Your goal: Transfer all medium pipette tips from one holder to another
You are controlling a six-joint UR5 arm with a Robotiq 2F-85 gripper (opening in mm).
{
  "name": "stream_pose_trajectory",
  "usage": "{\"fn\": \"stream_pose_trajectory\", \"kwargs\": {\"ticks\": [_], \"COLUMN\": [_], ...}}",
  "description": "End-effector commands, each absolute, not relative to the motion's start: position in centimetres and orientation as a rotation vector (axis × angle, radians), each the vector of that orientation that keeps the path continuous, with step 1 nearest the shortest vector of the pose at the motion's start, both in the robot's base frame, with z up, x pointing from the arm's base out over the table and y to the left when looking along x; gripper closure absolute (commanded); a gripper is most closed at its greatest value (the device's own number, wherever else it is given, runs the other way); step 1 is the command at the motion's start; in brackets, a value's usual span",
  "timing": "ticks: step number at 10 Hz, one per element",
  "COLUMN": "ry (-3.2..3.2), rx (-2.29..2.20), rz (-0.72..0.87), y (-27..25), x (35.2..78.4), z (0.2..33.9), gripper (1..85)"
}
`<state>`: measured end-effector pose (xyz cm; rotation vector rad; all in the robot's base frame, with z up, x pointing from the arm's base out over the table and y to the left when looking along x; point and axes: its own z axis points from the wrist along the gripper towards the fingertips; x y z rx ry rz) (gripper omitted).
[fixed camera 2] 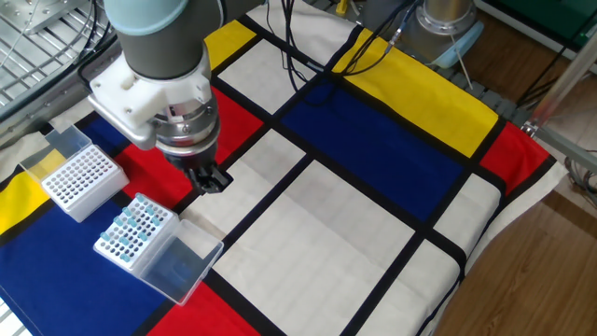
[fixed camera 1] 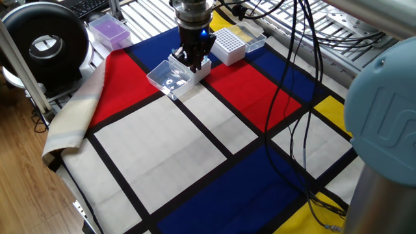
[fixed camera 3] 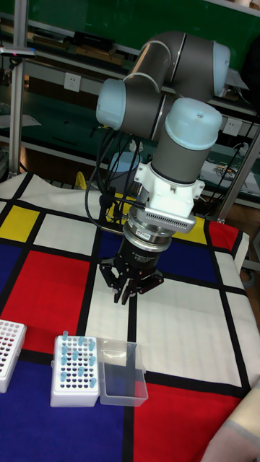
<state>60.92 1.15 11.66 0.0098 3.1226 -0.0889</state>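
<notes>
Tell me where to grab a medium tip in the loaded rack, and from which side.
Grip the wide upper end of one of the medium pipette tips, coming straight down. They stand upright in the rack, only their tops showing, sunk too deep for side entry. Its lid lies open. The gripper hovers beside the rack.

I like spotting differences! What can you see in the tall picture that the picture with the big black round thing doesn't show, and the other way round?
Only the tall view shows green shelves behind the arm and the whole claw in the air. Only the other shows a purple box and the black round thing. Both show the holder with the blue tips, its clear lid and the checkered cloth.
</notes>
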Motion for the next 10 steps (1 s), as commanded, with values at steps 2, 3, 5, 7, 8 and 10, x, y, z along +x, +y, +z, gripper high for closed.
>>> {"fn": "stream_pose_trajectory", "kwargs": {"ticks": [2,3,5,7,8,10], "ry": [3.132,3.132,3.133,3.121,3.113,3.063], "rx": [0.011,0.018,0.042,0.078,0.087,0.150], "rz": [-0.042,-0.032,-0.030,0.005,0.015,0.047], "y": [1.9,2.1,2.1,2.6,2.7,3.2], "x": [60.7,60.7,60.6,60.9,61.1,62.4], "z": [11.8,11.7,11.8,11.9,11.9,12.0], "gripper": [66.3,66.3,66.7,69.7,70.0,77.3]}}
